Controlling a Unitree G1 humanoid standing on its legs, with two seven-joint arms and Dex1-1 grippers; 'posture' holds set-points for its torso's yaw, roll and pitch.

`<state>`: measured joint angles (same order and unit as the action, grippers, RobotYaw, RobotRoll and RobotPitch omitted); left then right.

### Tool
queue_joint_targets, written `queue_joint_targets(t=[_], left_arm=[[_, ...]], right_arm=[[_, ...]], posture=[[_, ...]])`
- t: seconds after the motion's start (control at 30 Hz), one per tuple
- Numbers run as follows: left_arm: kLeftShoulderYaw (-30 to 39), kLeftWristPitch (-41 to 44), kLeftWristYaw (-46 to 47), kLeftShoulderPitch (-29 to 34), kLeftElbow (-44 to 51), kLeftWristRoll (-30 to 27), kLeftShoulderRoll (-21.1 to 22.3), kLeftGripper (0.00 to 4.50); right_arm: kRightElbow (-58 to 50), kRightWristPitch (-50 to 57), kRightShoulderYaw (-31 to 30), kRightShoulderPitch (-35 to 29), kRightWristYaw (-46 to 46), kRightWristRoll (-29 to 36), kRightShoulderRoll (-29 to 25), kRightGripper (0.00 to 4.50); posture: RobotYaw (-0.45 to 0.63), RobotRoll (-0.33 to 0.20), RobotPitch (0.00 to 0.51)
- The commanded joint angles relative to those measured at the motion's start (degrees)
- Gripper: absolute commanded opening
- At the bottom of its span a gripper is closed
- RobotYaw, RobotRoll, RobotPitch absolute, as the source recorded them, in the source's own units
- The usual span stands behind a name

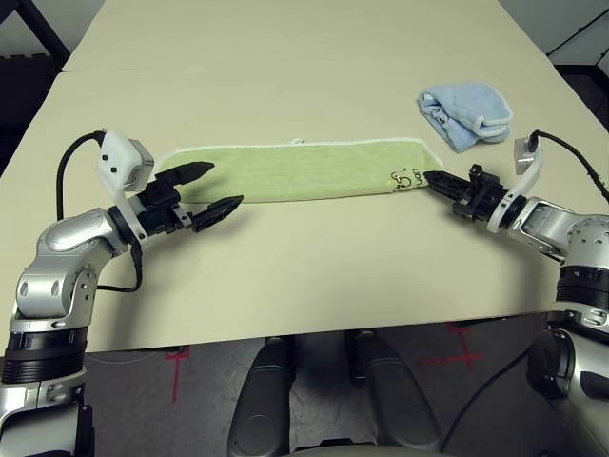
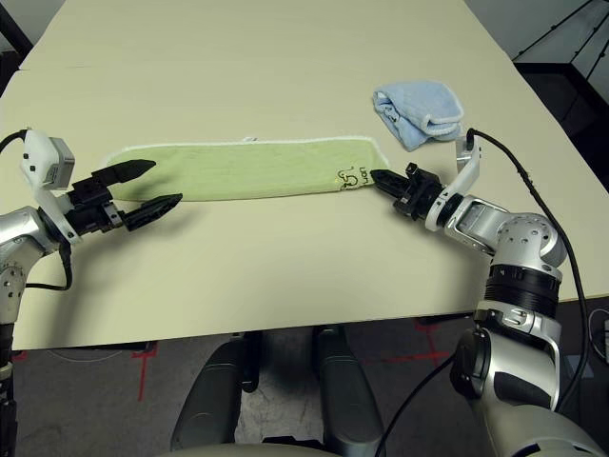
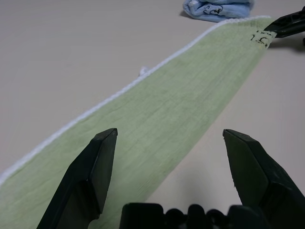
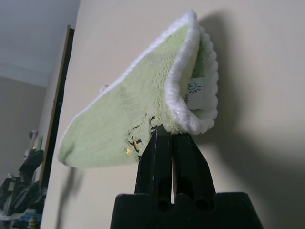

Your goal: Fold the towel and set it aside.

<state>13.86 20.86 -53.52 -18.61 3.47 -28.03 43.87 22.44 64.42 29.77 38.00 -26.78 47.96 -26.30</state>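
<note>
Across the middle of the table point(image 1: 285, 286), the towel point(image 1: 295, 169) lies in a long, already doubled strip — one end pinched, one end free.

Right gripper point(image 1: 430, 178) is clamped on the logo-end corner, lifting it slightly; left gripper point(image 1: 211, 187) hovers spread wide at the other end, holding nothing. Soft, light terry — it'll likely sag and drag, so the free end wants a grip near its stitched corner. Blue cloth point(image 1: 466, 112) sits apart, beyond the right end.
</note>
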Motion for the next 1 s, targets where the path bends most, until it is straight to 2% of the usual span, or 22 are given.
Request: queue_joint_targets(t=[0.03, 0.23, 0.47, 0.57, 0.67, 0.83, 1.0], left_arm=[[1.5, -0.3, -2.7, 0.9, -0.8, -1.7, 0.9, 4.5], [1.4, -2.6, -6.3, 0.7, -1.6, -1.8, 0.7, 4.5], [-0.8, -6.9, -8.1, 1.5, -3.3, 1.4, 1.3, 4.5], [-0.9, -7.5, -8.4, 1.4, -4.1, 1.9, 1.3, 4.5], [-1.1, -7.6, -8.4, 1.1, -4.6, 2.0, 1.4, 4.5], [-1.1, -7.2, -8.5, 1.2, -4.5, 1.9, 1.5, 4.5], [-1.1, -6.2, -8.0, 1.1, -4.1, 1.5, 1.4, 4.5]], right_arm=[[3.2, -2.5, -0.7, 0.7, -1.4, -1.8, -1.9, 0.03], [5.8, -4.3, -1.9, 2.6, -3.3, -3.2, -2.6, 0.03], [6.6, -11.0, -7.1, 3.4, -8.8, -7.8, -4.1, 0.03], [3.2, -12.1, -11.5, 2.0, -16.8, -8.3, -5.7, 0.03], [1.0, -9.7, -12.9, 1.1, -20.1, -7.0, -6.1, 0.03], [-2.0, -9.1, -15.4, 0.7, -24.1, -6.9, -5.7, 0.03], [-1.7, -11.8, -17.5, 4.0, -24.0, -8.2, -2.9, 0.03]], posture=[[-0.02, 0.0, 0.21], [-0.02, 0.0, 0.21], [-0.03, 0.0, 0.208], [-0.03, 0.0, 0.205], [-0.03, 0.0, 0.203], [-0.02, 0.0, 0.203], [-0.01, 0.0, 0.201]])
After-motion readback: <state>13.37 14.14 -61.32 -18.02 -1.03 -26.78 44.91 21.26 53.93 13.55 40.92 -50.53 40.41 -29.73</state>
